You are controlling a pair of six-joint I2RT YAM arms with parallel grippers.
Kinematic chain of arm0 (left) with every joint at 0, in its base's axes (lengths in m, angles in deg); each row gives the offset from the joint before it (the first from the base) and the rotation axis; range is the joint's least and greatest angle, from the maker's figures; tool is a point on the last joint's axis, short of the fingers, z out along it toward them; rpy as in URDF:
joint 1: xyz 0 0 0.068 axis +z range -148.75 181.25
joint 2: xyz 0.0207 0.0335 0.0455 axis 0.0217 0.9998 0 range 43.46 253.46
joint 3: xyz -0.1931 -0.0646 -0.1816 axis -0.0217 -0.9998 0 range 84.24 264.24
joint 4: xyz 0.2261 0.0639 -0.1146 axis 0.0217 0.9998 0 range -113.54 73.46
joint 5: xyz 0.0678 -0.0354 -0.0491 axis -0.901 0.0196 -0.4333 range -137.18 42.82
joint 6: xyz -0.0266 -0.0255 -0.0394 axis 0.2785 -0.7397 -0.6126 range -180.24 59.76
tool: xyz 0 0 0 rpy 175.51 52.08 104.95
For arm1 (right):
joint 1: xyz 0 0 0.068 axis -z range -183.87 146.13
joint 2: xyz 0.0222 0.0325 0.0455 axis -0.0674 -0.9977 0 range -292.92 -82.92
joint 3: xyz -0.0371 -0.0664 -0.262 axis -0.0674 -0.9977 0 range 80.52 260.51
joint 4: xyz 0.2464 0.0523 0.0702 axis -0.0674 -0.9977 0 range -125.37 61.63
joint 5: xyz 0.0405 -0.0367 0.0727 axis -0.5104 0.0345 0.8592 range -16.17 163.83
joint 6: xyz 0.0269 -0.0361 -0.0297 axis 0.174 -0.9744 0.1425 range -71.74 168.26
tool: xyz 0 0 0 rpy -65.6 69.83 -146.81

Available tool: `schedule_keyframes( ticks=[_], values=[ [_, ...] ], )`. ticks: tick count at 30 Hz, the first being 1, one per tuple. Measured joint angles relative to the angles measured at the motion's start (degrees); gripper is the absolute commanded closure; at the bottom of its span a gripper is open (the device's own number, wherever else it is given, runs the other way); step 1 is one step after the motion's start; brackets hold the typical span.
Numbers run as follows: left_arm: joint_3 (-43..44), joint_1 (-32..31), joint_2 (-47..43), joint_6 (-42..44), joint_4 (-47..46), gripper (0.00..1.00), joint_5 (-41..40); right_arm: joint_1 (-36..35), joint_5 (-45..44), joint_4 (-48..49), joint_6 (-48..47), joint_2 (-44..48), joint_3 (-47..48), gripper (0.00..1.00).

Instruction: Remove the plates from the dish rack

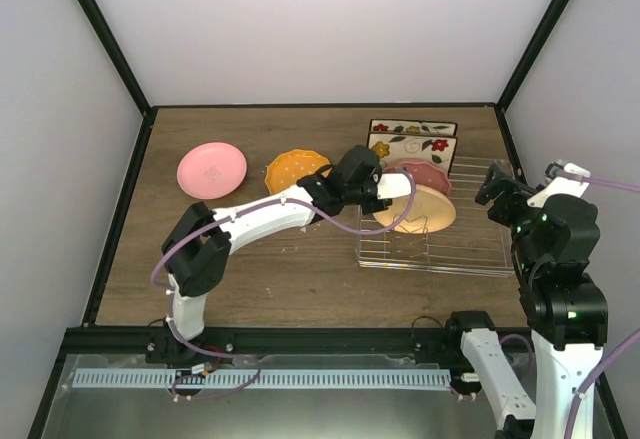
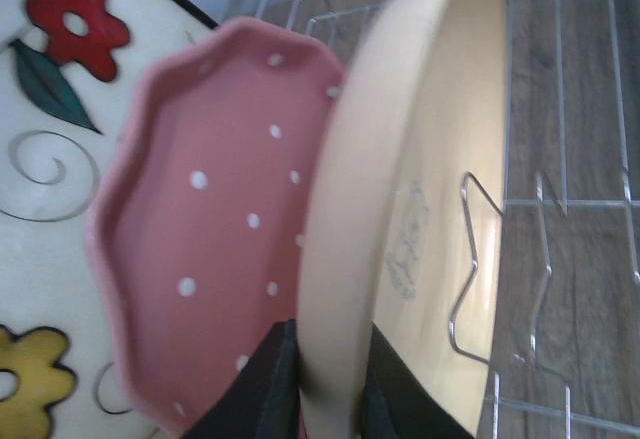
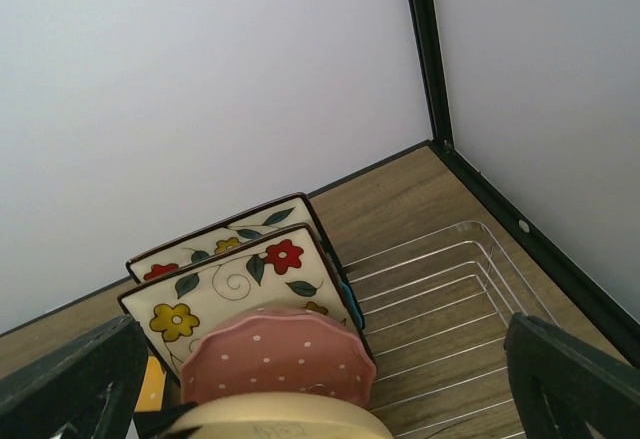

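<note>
Yellow plate [image 1: 418, 209] leans on edge at left end of dish rack [image 1: 470, 254], rim facing me. My left gripper [image 2: 328, 359] pinches that rim. My right gripper [image 1: 497, 184] hangs spread off rack's right side, farther away.

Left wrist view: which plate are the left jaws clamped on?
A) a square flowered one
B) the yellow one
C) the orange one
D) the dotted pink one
B: the left jaws sit on either side of the rim of the yellow plate, while the dotted pink plate stands beside it, outside the grip.
</note>
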Motion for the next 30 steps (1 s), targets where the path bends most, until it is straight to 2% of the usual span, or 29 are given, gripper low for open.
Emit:
schedule_keyframes(
  ticks=[7, 14, 23, 27, 30],
  values=[
    [3.3, -1.9, 0.2, -2.9, 1.6, 0.96, -7.8, 0.0, -0.1, 0.0, -0.4, 0.3, -0.1, 0.00],
    [11.1, -2.6, -0.1, -4.6, 6.3, 0.96, -14.1, 0.0, -0.1, 0.3, -0.3, 1.1, -0.8, 0.00],
    [15.0, -2.1, -8.7, -9.4, 11.6, 0.96, -15.5, 0.0, 0.6, 2.2, 0.1, 1.0, -3.7, 0.00],
    [17.0, 2.0, -13.6, -13.6, 14.3, 0.96, -14.4, 0.0, 1.3, 3.3, 0.8, 1.0, -4.9, 0.00],
    [20.9, 10.9, -16.3, -18.2, 16.3, 0.96, -12.6, 0.0, 1.8, 3.9, 1.0, 0.7, -5.3, 0.00]
  ],
)
